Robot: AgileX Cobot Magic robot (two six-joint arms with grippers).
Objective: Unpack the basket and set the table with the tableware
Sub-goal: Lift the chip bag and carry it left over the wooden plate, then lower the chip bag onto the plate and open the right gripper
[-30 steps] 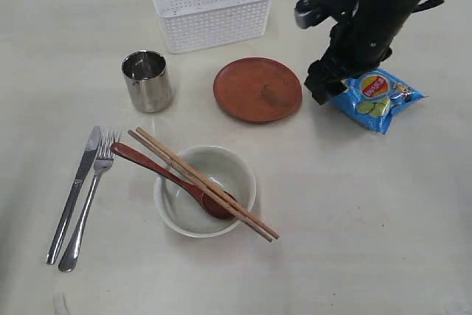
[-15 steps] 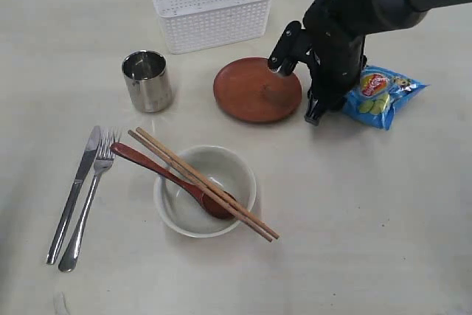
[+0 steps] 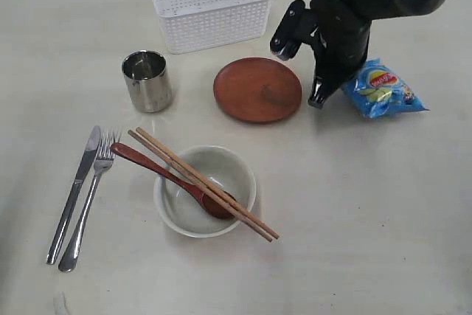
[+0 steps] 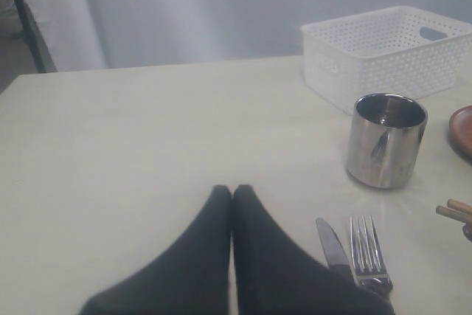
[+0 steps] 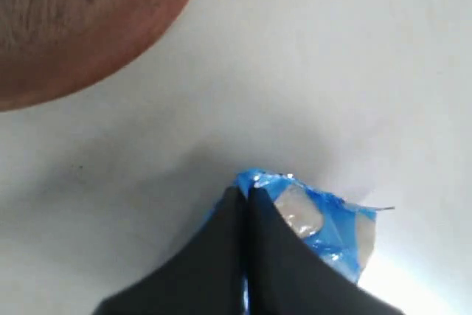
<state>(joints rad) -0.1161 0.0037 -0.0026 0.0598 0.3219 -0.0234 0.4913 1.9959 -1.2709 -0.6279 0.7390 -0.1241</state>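
Table [image 3: 383,219]: pale beige top, and everything here but the chip bag is laid out on it around the reddish-brown plate [image 3: 257,89].
Basket [image 3: 210,5]: white lattice, upright, standing beyond the plate towards the far edge, near it but not touching. It's empty.
Right gripper [image 3: 317,99]: black, angled down just beside the plate's rim, between plate and chip bag [image 3: 382,92]. Fingers pressed together, tips right at the bag's blue edge; they pinch the foil.
Left gripper [image 4: 233,191]: fingers closed flat against each other, nothing between them, well away from the plate, out on the knife-and-fork side.
Bowl [image 3: 225,164]: off-white, upright, on the near side of the plate, close but apart from it.
Plate: flat on the table, bare.
Chip bag: blue, held up off the table on the far side of the gripper from the plate.
Cup [image 3: 147,80]: steel, upright, level with the plate, on the side away from the bag.
Chopsticks [image 3: 203,182]: the pair lies slantwise across the bowl's rim, the upper ends pointing away from the plate.
Spoon [image 3: 147,160]: dark red, head in the bowl, handle out over the rim alongside the chopsticks.
Knife [image 3: 74,189]: steel, farthest from the plate, beyond the bowl.
Fork [image 3: 90,197]: right beside the knife, on its plate side.
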